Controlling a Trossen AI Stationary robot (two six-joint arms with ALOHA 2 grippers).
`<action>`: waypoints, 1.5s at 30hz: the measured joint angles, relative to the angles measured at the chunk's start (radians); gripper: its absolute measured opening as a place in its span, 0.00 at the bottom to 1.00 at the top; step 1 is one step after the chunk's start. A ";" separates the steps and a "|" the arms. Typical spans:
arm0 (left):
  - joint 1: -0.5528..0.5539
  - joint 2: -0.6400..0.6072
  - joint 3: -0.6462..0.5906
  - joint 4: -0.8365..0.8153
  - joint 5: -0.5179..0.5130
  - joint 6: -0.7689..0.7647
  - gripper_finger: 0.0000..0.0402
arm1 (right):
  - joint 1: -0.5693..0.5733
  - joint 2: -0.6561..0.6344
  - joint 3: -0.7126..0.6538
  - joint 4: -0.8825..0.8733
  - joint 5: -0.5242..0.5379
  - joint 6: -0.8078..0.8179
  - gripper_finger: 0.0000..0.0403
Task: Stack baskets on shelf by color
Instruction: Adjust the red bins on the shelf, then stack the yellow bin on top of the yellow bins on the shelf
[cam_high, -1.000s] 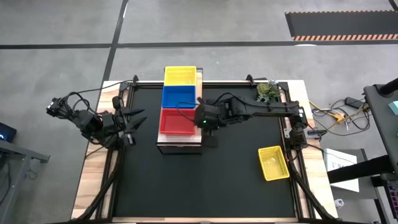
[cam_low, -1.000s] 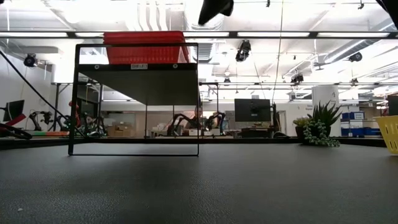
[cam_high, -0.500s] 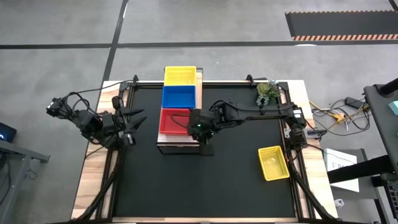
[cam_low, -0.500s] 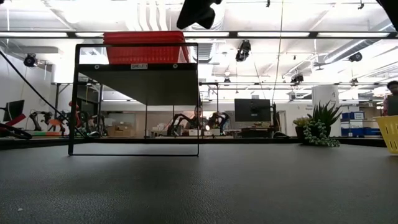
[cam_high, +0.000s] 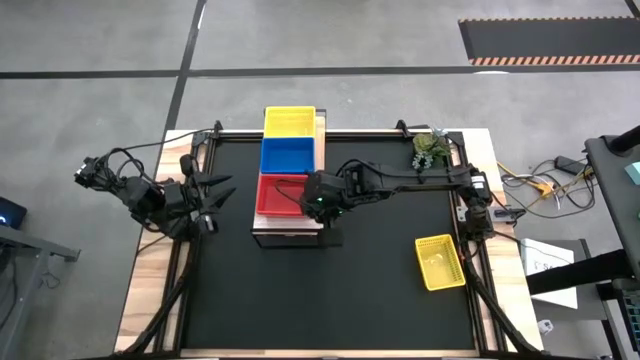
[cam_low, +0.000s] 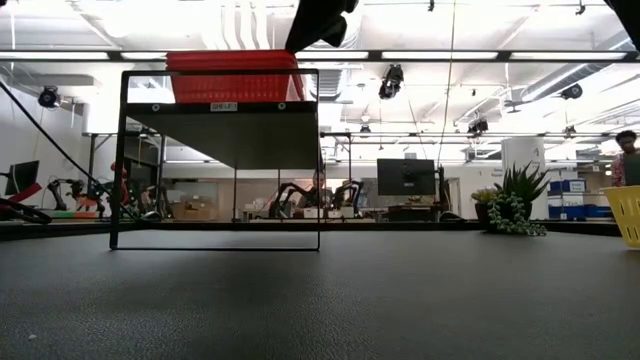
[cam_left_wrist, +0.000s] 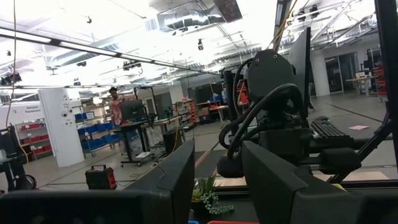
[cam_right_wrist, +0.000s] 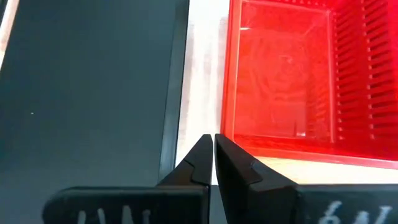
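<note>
1. The right claw (cam_high: 312, 203), clenched and empty, hovers at 3 o'clock of the red basket (cam_high: 280, 195) on the shelf (cam_high: 320, 150).
2. The left claw (cam_high: 222, 194) waits released at 9 o'clock.
3. A yellow basket (cam_high: 438, 261) lies on the counter (cam_high: 330, 290) at 4 o'clock, a plant (cam_high: 430, 149) at 1 o'clock.

potted plant (cam_high: 430, 148) at table's far corner (right side) | person (cam_low: 627, 158) in room behind

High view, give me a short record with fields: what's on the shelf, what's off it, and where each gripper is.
shelf: yellow basket, blue basket, red basket in a row
off shelf: loose yellow basket on the black tabletop
right gripper: shut, empty, over the shelf plank beside the red basket
left gripper: open, empty, at the table's left edge
other: small plant
</note>
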 joint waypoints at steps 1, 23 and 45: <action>0.000 0.000 0.000 0.000 0.000 0.000 0.29 | 0.000 0.000 0.000 0.000 0.002 0.000 0.02; 0.000 0.000 0.000 0.000 0.000 0.000 0.29 | -0.003 0.000 -0.003 -0.009 0.017 -0.016 0.02; 0.000 0.000 0.000 0.001 0.000 0.000 0.29 | 0.111 -0.081 -0.046 -0.271 0.007 0.315 0.02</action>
